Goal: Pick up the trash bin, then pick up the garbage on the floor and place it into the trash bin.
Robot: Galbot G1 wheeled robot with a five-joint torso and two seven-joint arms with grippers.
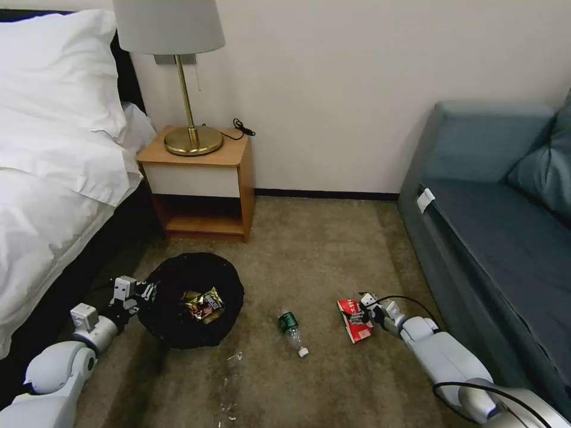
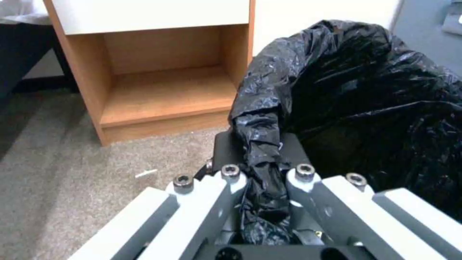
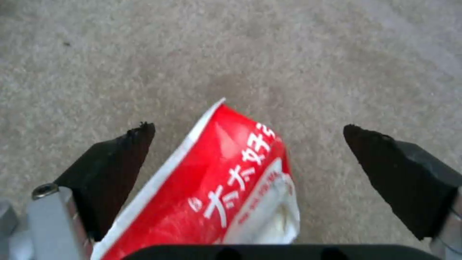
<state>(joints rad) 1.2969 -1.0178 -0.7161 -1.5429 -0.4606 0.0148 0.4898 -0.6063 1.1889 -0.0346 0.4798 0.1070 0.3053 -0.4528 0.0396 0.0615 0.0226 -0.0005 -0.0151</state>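
**On the bedroom carpet: bin in hand, two pieces of litter left to collect**

On the carpet between bed and sofa, the trash bin (image 1: 191, 300) shows as a round opening lined with crinkled black plastic folded over its rim. The left gripper (image 2: 262, 173) is clamped onto that rim, bag plastic bunched between its fingers, so the first step looks done. A shiny gold-brown wrapper (image 1: 203, 304) already lies inside the bin.

Judging by what remains, the job seems partly finished. A red-and-white packet (image 3: 216, 187) lies flat on the carpet, printed with white characters. The right gripper (image 3: 245, 169) sits low over it with jaws spread wide, one dark fingertip (image 3: 120, 169) on each side, nothing gripped yet. Between bin and packet lies a small clear bottle (image 1: 292, 333) with green label and white cap, on its side

A wooden nightstand (image 1: 199, 178) with a brass lamp (image 1: 187, 101) stands behind the bin
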